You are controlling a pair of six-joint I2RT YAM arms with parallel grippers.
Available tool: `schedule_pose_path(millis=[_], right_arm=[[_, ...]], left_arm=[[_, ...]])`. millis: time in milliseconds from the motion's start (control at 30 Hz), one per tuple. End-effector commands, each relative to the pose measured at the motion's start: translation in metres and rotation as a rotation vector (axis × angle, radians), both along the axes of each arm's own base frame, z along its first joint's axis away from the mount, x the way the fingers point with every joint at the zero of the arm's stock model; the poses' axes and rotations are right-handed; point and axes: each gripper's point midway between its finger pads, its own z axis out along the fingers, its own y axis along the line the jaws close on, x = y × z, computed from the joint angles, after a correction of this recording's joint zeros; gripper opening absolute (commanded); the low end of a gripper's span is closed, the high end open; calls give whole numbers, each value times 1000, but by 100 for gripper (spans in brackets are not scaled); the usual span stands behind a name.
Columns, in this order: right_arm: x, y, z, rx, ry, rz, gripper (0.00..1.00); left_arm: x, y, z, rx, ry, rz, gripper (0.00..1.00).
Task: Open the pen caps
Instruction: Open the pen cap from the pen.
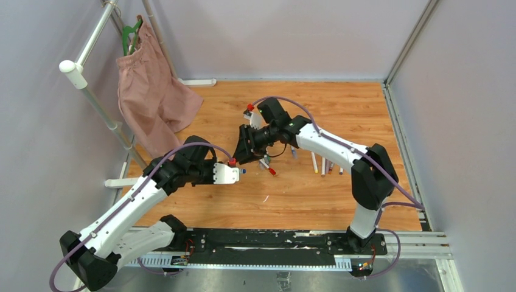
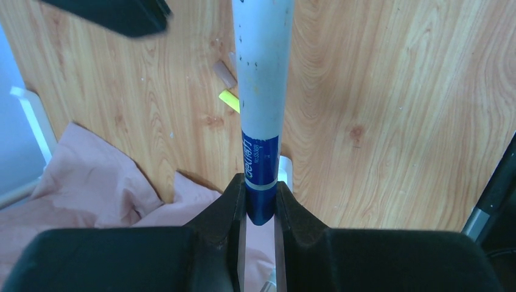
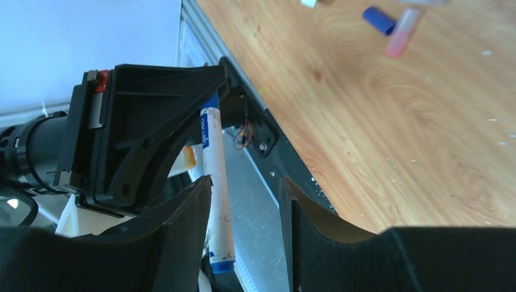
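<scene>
My left gripper (image 1: 235, 166) is shut on the blue end of a pen (image 2: 261, 188). Its white barrel (image 2: 263, 61) points away from the wrist in the left wrist view. My right gripper (image 1: 244, 152) is open in the right wrist view (image 3: 246, 182), and the same pen (image 3: 218, 201) runs between its jaws close to the left finger (image 3: 182, 225). A blue band (image 3: 223, 265) shows at the pen's low end. Loose caps lie on the table: a blue one (image 3: 377, 20) and a pink one (image 3: 401, 33).
Several more pens (image 1: 322, 163) lie right of the grippers. Pink shorts (image 1: 155, 97) hang from a white pipe rack (image 1: 91, 45) at the back left. A black base rail (image 1: 274, 243) runs along the near edge.
</scene>
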Motion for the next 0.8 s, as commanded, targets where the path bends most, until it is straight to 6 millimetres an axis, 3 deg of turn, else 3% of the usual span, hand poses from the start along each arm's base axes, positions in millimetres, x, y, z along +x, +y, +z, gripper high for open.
schedule_pose_path(millis=[0,300,500,533,667,767], right_arm=[[-36,18,23,88,60,169,50],[-64,44,2,99,154,295,51],[-83,47,-14,90,206,359,48],[-83,47,-15,89,213,361,43],[-82,45,-17,84,209,349,2],[-80,32,-22,67,201,317,0]], left_arm=[[-7,-1,6,17,-9,-68,0],[-6,-5,5,34,-6,-96,0],[-5,-5,6,43,-14,-114,0],[-4,-5,6,44,-17,-116,0],[-1,-5,8,60,-30,-129,0],[2,4,1,125,-46,-142,0]])
